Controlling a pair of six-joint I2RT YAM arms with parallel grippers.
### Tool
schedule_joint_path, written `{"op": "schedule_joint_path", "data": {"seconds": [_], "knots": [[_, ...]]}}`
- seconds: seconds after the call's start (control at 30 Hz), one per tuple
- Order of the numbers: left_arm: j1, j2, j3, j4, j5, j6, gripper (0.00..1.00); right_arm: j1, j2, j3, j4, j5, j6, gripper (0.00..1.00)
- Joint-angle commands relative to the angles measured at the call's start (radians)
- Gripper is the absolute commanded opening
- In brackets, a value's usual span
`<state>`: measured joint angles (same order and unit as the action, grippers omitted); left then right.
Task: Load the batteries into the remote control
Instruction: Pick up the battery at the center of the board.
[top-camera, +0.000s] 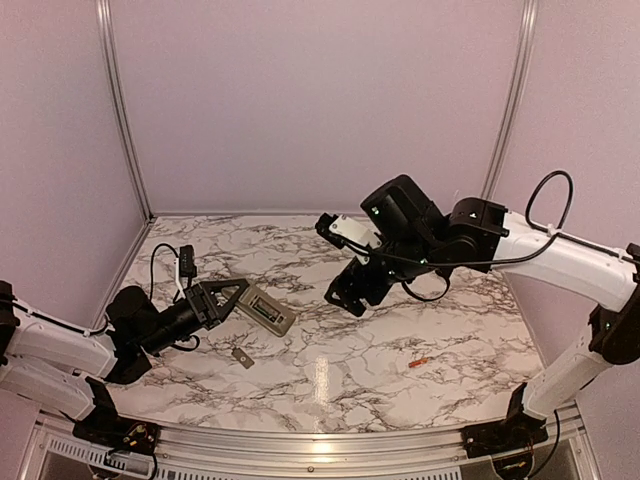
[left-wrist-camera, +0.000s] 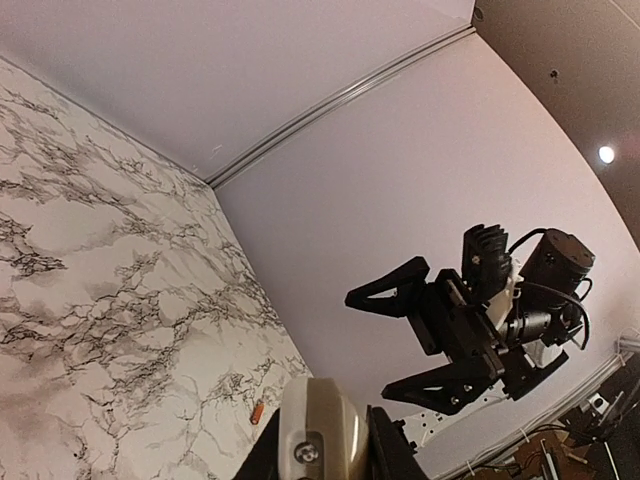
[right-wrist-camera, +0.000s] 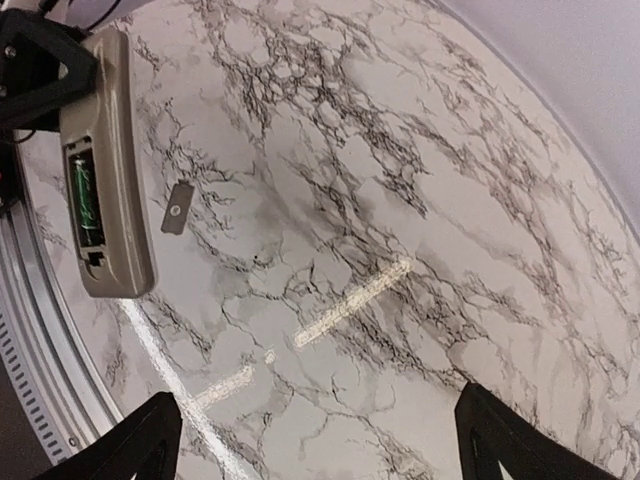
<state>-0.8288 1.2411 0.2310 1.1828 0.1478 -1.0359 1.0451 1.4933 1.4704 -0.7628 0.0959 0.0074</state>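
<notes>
The remote control is held back-up above the left of the marble table, its grey-beige body pinched at one end by my left gripper, which is shut on it. Its battery recess is uncovered, and a dark green battery sits inside. The orange-red battery lies loose on the table at the right front; the left wrist view shows that same battery beyond the remote control. My right gripper hangs open above mid-table, nothing between its fingers.
A small flat grey cover piece lies on the table just in front of the remote. Pale walls close in the table at the back and on both sides. A black cable trails near the left arm.
</notes>
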Motion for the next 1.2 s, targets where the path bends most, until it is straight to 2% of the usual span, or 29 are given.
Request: {"op": "schedule_joint_path", "data": {"seconds": [0.0,0.2,0.33,0.53,0.7,0.93,1.17], "knots": [[0.0,-0.014,0.025,-0.017,0.052,0.039,0.0,-0.061,-0.006,-0.114,-0.164,-0.003,0.092,0.92],[-0.001,0.018,0.037,0.006,0.071,0.029,0.0,-0.211,-0.041,-0.318,-0.135,-0.149,0.2,0.87],[0.0,0.042,0.032,0.042,0.073,0.014,0.0,-0.226,-0.086,-0.416,-0.119,-0.155,0.264,0.83],[0.0,0.105,0.028,0.168,0.114,-0.005,0.0,-0.227,-0.034,-0.44,-0.196,-0.06,0.201,0.78],[0.0,0.144,0.027,0.238,0.13,-0.035,0.0,-0.224,0.036,-0.411,-0.219,-0.057,0.19,0.75],[0.0,0.151,0.033,0.253,0.129,-0.037,0.0,-0.219,0.087,-0.414,-0.264,0.062,0.254,0.74],[0.0,0.149,0.033,0.261,0.134,-0.043,0.0,-0.189,0.158,-0.417,-0.266,0.075,0.26,0.7]]}}
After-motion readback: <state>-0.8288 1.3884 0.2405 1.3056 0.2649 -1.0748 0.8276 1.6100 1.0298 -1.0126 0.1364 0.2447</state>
